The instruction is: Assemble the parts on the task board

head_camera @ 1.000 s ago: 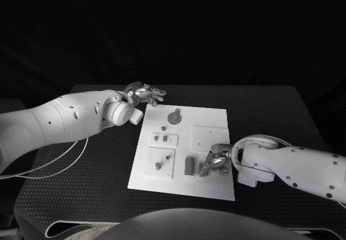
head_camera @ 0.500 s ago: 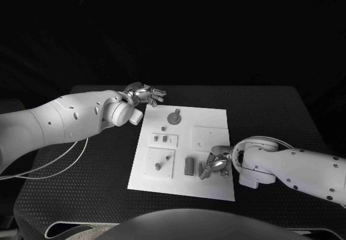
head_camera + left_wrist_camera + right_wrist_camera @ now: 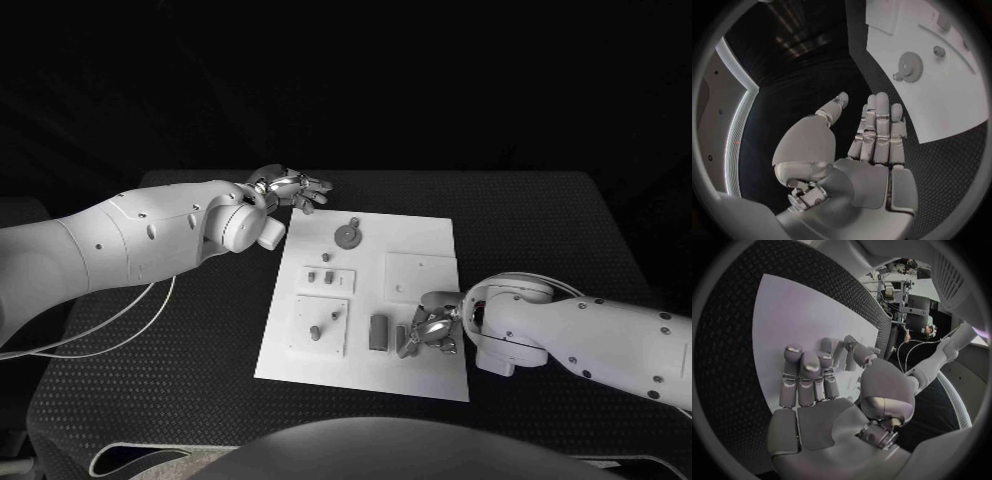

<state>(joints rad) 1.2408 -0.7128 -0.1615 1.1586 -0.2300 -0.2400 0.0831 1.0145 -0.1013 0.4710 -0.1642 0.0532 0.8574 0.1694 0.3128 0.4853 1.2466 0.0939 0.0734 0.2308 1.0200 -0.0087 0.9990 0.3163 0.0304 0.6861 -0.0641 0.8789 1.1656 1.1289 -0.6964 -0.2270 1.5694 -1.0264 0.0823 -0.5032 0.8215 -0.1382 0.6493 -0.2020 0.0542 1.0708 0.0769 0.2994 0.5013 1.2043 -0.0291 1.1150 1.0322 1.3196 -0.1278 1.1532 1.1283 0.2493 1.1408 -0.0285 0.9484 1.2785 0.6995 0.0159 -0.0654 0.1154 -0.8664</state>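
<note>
Nearest the camera, reaching in from the right: the right hand (image 3: 430, 328), held well above the near right part of the task board (image 3: 418, 380), fingers (image 3: 804, 371) lying over the white plate and partly hiding a small grey part there. Not possible to tell from the head view or the right wrist view whether those fingers are gripping anything or merely hovering over the board; fingers appearing close together, lightly bent.

Just left of that hand, lying on the board: a grey cylinder-like part (image 3: 378, 332), close to the fingertips. Farther left, sitting in a raised square block: a slim part (image 3: 316, 328) too small to make out clearly. Beyond it, two small pegs (image 3: 329, 277) standing in a smaller block, and a plain square plate (image 3: 421, 273) lying to their right.

Toward the far edge of the board: a round gear (image 3: 348, 235), lying flat, also seen from the left wrist (image 3: 911, 64).

Farthest back, hovering off the board's far left corner over bare black tabletop (image 3: 548, 220): the left hand (image 3: 293, 188), holding nothing, fingers (image 3: 878, 122) stretched out straight and side by side, thumb apart. Open tabletop running wide on both sides of the board.
</note>
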